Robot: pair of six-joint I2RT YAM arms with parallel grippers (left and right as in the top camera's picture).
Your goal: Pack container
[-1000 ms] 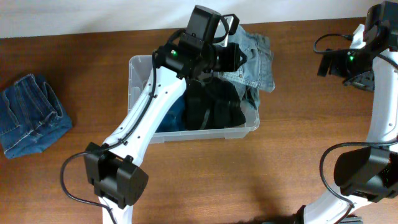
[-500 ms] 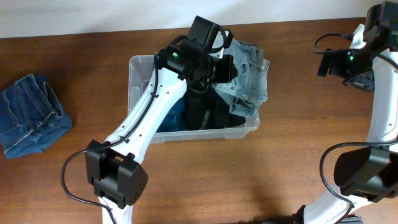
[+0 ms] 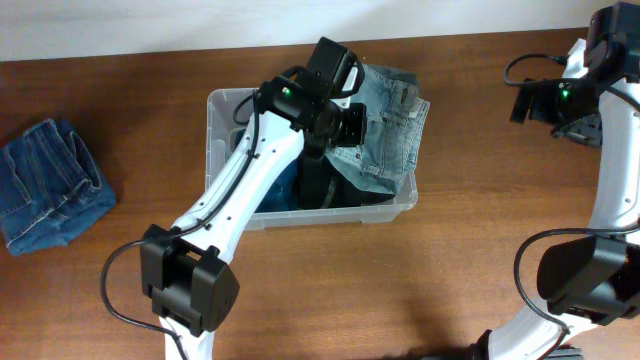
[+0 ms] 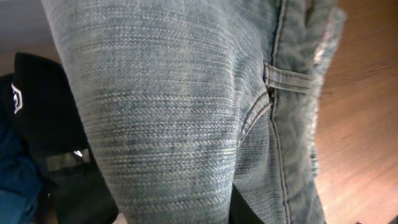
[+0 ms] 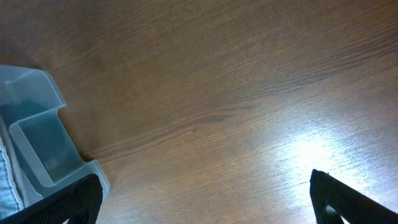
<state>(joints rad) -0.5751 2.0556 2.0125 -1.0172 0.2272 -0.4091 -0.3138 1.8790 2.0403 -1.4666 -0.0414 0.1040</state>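
The clear container [image 3: 223,104] stands at the table's middle back, holding black [image 3: 318,180] and dark-blue [image 3: 283,185] clothes. My left gripper [image 3: 352,122] is over its right half, shut on light-blue jeans [image 3: 392,128] that drape over the bin's right rim. In the left wrist view the jeans [image 4: 186,106] fill the frame and hide the fingers; a black garment [image 4: 43,106] shows at the left. My right gripper [image 3: 583,122] is open and empty at the far right, above bare table [image 5: 205,205]; the container's corner [image 5: 37,143] shows at its left.
A folded pair of dark-blue jeans [image 3: 48,188] lies at the table's left edge. The bin's near wall [image 3: 330,213] faces the table's front. My left arm [image 3: 235,195] crosses over the bin's left half.
My left gripper has moved down and slightly left, pulling the light-blue jeans from the bin's far right corner over the black clothes. The right arm has not moved.
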